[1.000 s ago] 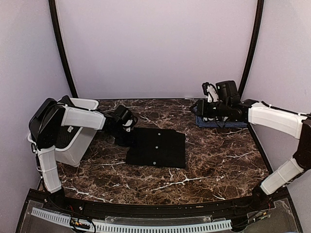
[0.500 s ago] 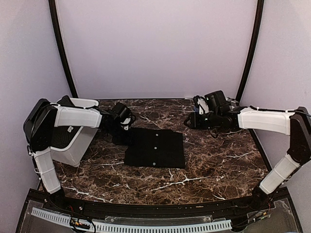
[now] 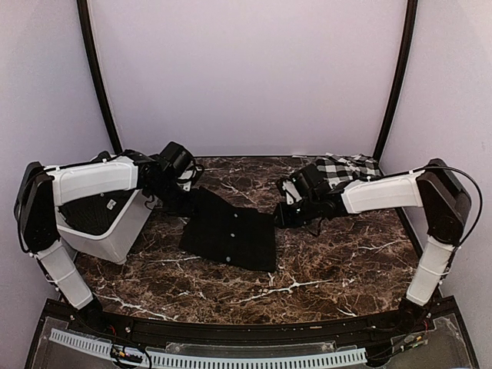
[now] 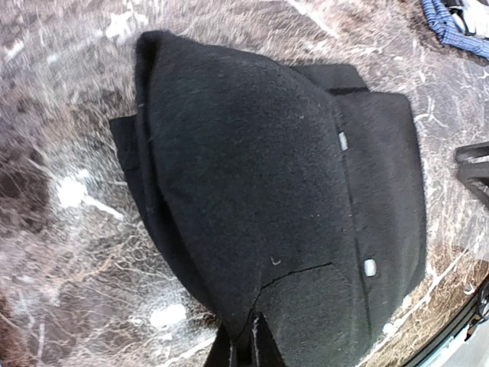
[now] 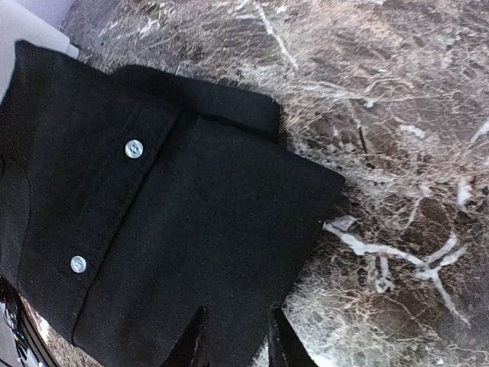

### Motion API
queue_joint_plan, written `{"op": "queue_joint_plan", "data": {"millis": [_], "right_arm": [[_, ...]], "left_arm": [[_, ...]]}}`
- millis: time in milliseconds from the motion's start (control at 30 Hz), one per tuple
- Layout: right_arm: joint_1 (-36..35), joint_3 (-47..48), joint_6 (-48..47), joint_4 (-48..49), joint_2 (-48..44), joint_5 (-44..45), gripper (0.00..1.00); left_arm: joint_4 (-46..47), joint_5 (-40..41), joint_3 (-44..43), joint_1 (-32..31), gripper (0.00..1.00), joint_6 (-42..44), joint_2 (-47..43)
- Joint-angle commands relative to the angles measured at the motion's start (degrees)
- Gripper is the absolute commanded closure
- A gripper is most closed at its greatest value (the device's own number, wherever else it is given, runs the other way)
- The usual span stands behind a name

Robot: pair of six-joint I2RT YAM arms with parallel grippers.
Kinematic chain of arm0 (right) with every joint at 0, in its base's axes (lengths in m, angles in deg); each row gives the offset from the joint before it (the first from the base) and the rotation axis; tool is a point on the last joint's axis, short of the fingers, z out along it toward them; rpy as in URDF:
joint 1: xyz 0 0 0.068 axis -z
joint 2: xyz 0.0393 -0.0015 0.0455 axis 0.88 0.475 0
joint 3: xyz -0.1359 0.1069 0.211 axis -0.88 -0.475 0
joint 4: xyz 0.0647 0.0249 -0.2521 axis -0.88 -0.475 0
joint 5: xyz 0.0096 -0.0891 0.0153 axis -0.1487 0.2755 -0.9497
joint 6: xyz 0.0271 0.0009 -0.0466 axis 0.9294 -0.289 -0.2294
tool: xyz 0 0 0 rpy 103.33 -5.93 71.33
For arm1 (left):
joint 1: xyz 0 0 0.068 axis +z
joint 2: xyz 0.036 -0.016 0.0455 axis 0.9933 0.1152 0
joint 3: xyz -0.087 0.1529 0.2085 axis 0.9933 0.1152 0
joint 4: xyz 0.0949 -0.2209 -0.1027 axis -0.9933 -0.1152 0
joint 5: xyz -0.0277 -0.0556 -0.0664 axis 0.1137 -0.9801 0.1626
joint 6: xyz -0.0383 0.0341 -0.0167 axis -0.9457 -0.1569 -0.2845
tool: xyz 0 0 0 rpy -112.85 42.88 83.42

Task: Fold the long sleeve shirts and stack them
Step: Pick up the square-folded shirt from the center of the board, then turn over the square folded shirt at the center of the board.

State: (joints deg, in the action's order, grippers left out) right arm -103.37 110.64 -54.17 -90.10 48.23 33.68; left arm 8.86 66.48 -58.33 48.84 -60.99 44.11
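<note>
A folded black long sleeve shirt [image 3: 231, 234] with small white buttons lies mid-table. My left gripper [image 3: 188, 198] is shut on its far left corner and holds that corner raised. In the left wrist view the cloth [image 4: 267, 191] bulges up from the pinched fingertips of the left gripper [image 4: 248, 340]. My right gripper [image 3: 283, 215] is at the shirt's right edge. In the right wrist view, the right gripper [image 5: 237, 336] has its fingers apart, with the black cloth [image 5: 153, 229] lying between them. A black-and-white checked, blue-edged shirt [image 3: 346, 165] lies at the back right.
A white plastic bin [image 3: 127, 231] stands at the left edge under my left arm. The brown marble table [image 3: 346, 261] runs to the back wall. A blue hem of the checked shirt [image 4: 451, 23] shows in the left wrist view's top right corner.
The right arm left the checked shirt at the back right and swung to the black shirt's right edge, its jaws narrowing. The left gripper shut on the far left corner and lifted it, skewing the shirt.
</note>
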Motion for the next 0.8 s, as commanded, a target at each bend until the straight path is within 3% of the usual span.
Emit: {"op": "queue_joint_plan", "data": {"millis": [0, 533, 767], "right_arm": [[-2.5, 4.1, 1.4, 1.2, 4.4, 0.4, 0.78], [-8.3, 23.9, 4.0, 1.3, 24.0, -3.8, 0.82], [-9.2, 35.2, 11.6, 11.9, 33.9, -14.0, 0.82]], "left_arm": [[-5.9, 0.0, -4.4, 0.7, 1.00, 3.4, -4.3], [-10.0, -4.9, -19.6, 1.3, 1.00, 7.0, -4.6], [-8.0, -12.3, -27.0, 1.2, 1.00, 5.6, -0.2]]}}
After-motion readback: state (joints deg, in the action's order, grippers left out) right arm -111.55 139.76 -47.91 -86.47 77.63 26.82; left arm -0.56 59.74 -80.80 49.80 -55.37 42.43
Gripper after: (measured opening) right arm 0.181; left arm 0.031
